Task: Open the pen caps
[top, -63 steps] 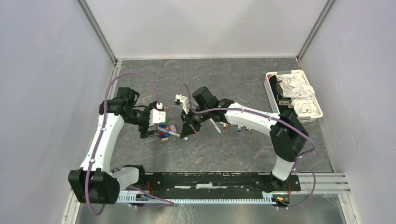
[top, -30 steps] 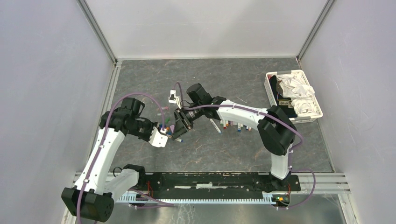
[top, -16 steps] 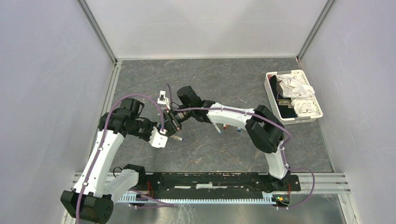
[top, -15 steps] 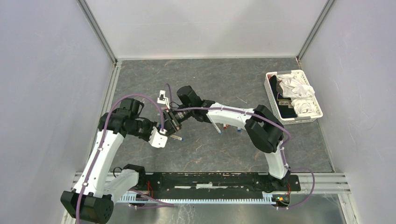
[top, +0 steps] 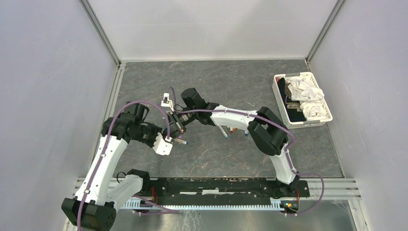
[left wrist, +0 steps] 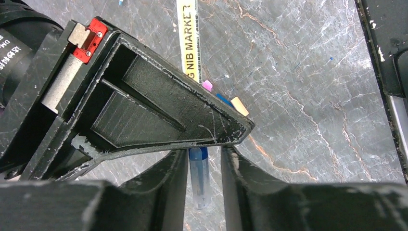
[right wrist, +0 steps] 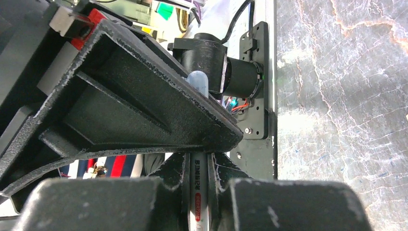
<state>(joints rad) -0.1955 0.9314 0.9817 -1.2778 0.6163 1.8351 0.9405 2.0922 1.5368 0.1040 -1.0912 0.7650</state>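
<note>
Seen from above, two robot arms meet over the left middle of a dark grey, stone-patterned table (top: pixel 216 82). Their black grippers sit nose to nose around a single pen.

The left gripper (left wrist: pixel 201 161) has its fingers drawn in narrow on a pale blue cap (left wrist: pixel 199 180), which sits between the two pads in the left wrist view. The right gripper (right wrist: pixel 197 166) is likewise closed tight, pinching the white pen (right wrist: pixel 197 192) by its barrel (a red label shows between the pads). In the right wrist view the cap's rounded end pokes out past the other gripper's finger.

Each arm holds one half, so that the two can be drawn apart along the pen's length. The cap looks not yet off, though the join itself is hidden by the fingers.

Just beyond the grippers, what look like a pink cap (left wrist: pixel 207 85), a blue cap (left wrist: pixel 223 99) and a tan cap (left wrist: pixel 239 106) lie close together on the table. They sit below the held pen's yellow label (left wrist: pixel 186 29) with black lettering. From these, some pens are probably already opened.

More pens (top: pixel 222 130) lie under the right arm. A white basket (top: pixel 278 96) of cloth stands well apart at the far right.
</note>
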